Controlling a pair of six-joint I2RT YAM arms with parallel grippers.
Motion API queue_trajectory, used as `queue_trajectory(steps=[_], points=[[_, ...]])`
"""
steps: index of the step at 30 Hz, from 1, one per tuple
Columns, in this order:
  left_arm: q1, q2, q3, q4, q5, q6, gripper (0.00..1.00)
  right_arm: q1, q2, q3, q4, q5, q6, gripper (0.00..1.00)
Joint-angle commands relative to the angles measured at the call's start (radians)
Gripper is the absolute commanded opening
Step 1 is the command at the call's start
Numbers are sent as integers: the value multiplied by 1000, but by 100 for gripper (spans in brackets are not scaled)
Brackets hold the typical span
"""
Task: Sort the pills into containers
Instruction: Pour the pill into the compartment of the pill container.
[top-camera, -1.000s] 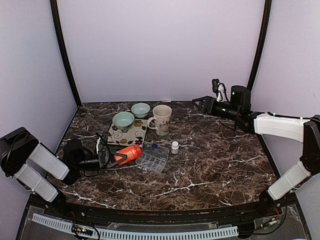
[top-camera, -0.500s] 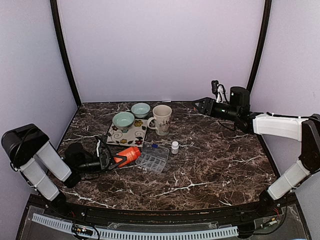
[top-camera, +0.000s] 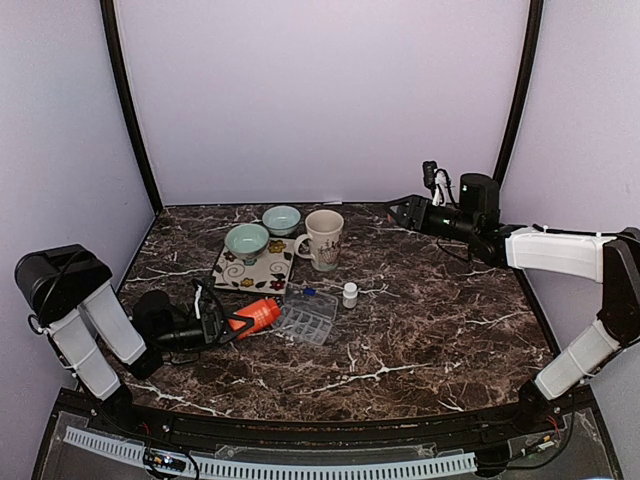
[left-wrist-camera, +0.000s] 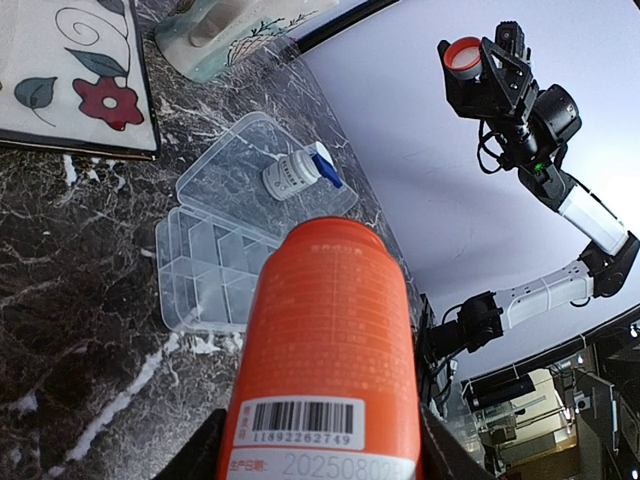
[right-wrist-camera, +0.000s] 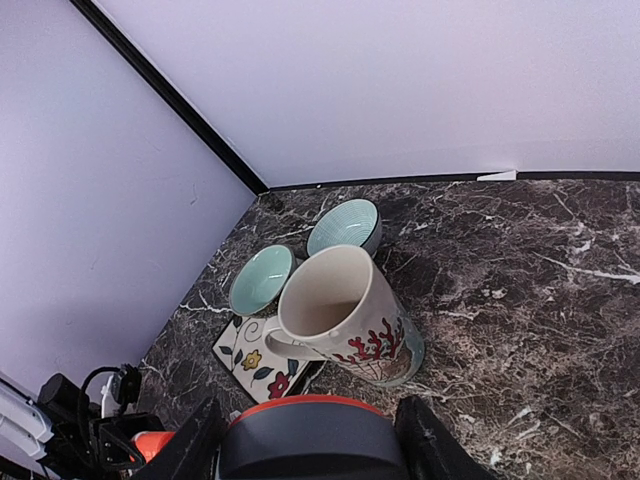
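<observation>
My left gripper (top-camera: 228, 318) is shut on an orange pill bottle (top-camera: 256, 312), held lying on its side low over the table, its open end toward a clear pill organizer (top-camera: 305, 318). In the left wrist view the bottle (left-wrist-camera: 330, 340) fills the front and the organizer (left-wrist-camera: 215, 270) lies beyond it. My right gripper (top-camera: 398, 210) is raised at the back right and shut on the bottle's orange-rimmed cap (right-wrist-camera: 310, 440), which also shows in the left wrist view (left-wrist-camera: 463, 55). A small white bottle (top-camera: 350, 294) stands right of the organizer.
A cream mug with a red coral pattern (top-camera: 324, 238) stands behind the organizer. Two teal bowls (top-camera: 246, 241) (top-camera: 281, 218) sit by a floral tile (top-camera: 255, 272) at the back left. A small blue piece (top-camera: 309, 292) lies at the organizer's far edge.
My left arm's upper links have swung more upright and to the right; the orange bottle has dipped slightly toward the organizer. The right arm has barely moved.
</observation>
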Motion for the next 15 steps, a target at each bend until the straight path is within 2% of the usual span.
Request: queue_trajectory(steps=[1,6,15], points=[[-12,-24,7,1,-15,41,9,-8,7,-8,49,-8,2,44],[-19,-68,24,-101,-31,74,8,-8,5,-14,54,-8,5,44],[-29,-110,39,-186,-49,105,8,-9,5,-28,69,-8,13,44]])
